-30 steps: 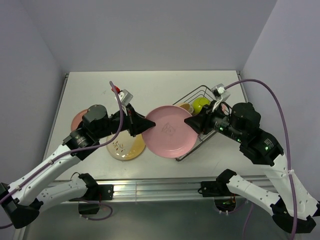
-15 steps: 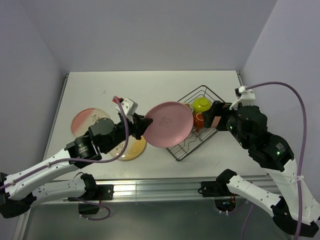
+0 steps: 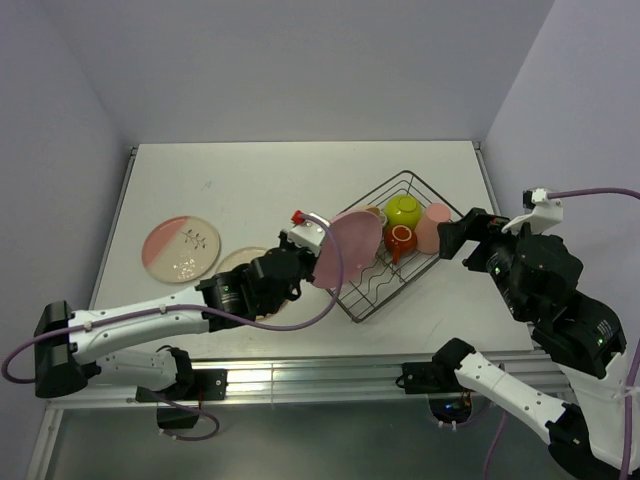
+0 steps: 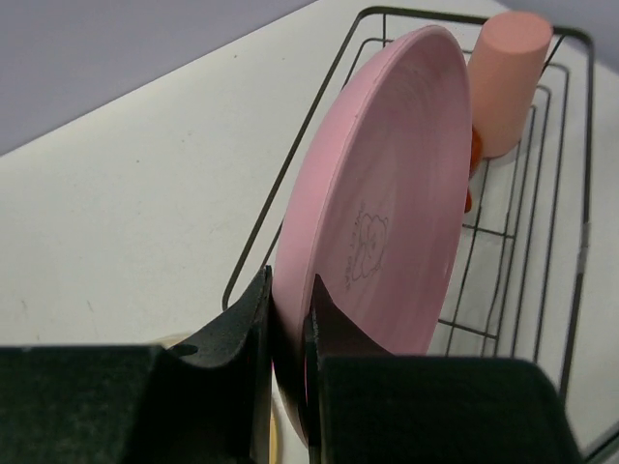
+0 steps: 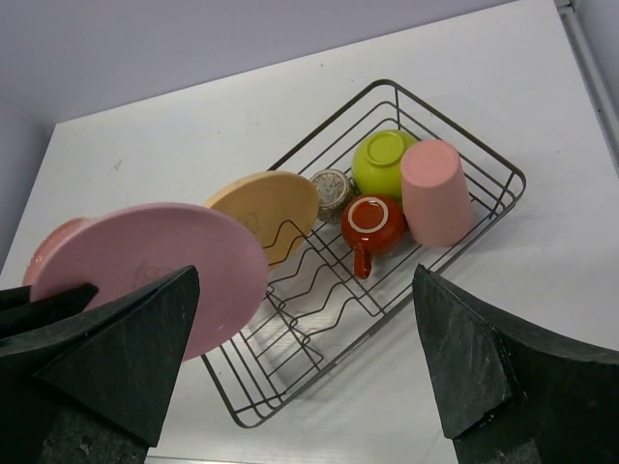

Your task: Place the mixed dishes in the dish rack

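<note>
Starting at 9 o'clock on the counter [image 3: 270,180]: pink-cream twig plate [image 3: 180,248], lying flat. Just toward 3 o'clock from it, cream-yellow plate [image 3: 238,262], also flat and mostly hidden under the left arm.

Next along, left fingers [image 3: 308,265] clamped tight on the rim of the pink plate [image 4: 387,193], one finger on each face. Holding it up on edge, leaning a bit, over the 9 o'clock side of the dish rack [image 3: 357,312]. Honestly can't tell whether the plate's lower edge touches the wires.

Inside the rack, heading toward 3 o'clock:
- orange plate [image 5: 266,208] standing on edge among the wavy dividers, tilted
- small grey cup [image 5: 332,186] just beside it
- lime-green bowl [image 5: 382,159] up at the 12 o'clock side
- orange-red mug [image 5: 368,220] right below the bowl, pale inside showing, handle pointing to 6 o'clock
- salmon cup [image 5: 437,193] pressed up against the mug's 3 o'clock side, near the rack's far end

Last, right fingers [image 3: 452,238] spread wide apart, gripping nothing, hanging just off the rack's 3 o'clock end.
</note>
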